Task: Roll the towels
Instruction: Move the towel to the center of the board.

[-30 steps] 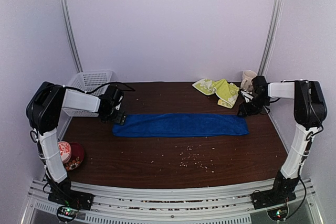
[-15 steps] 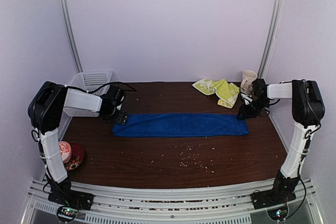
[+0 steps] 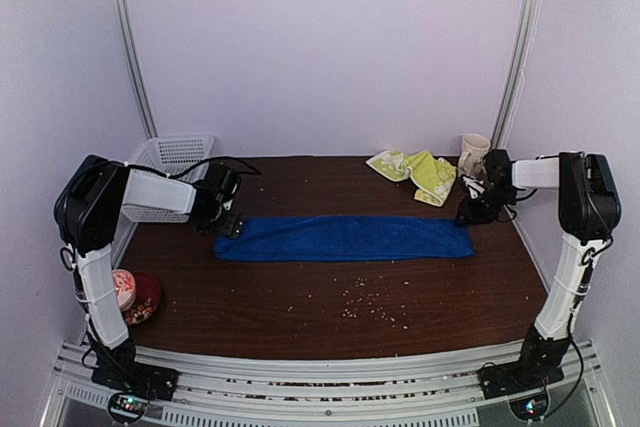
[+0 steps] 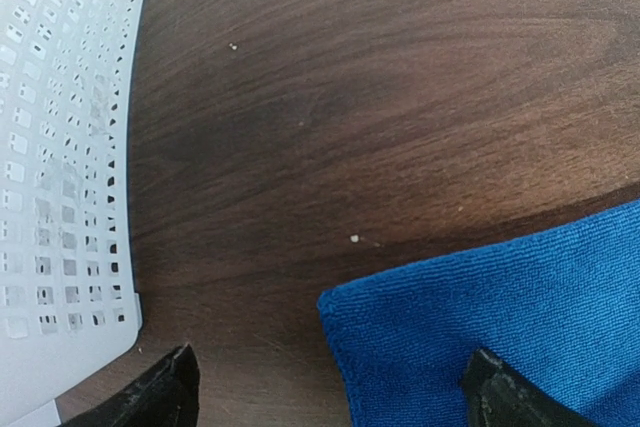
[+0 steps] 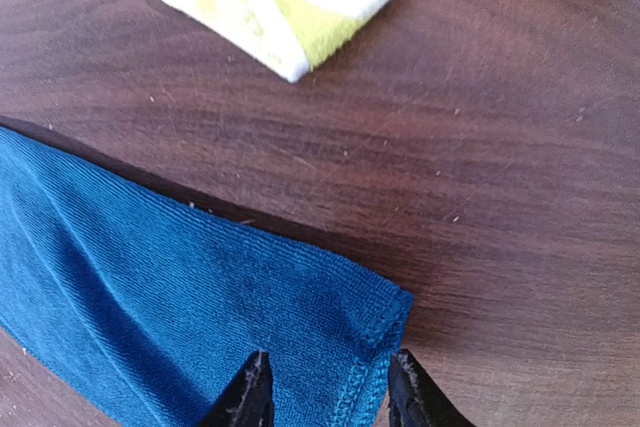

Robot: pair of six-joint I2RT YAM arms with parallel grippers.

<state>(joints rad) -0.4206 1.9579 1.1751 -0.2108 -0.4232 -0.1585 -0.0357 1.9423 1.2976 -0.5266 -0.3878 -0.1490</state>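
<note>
Your blue towel lies flat and unrolled, a long strip across the middle of the table. Over the last second your right gripper has narrowed at the strip's right end. Its jaws stand half open astride the far corner hem, pinching nothing yet. Your left gripper has spread wide, empty, straddling the left corner. I judge rolling hasn't begun: you're lining up a grasp. The yellow-green towel waits crumpled near the far right corner.
</note>
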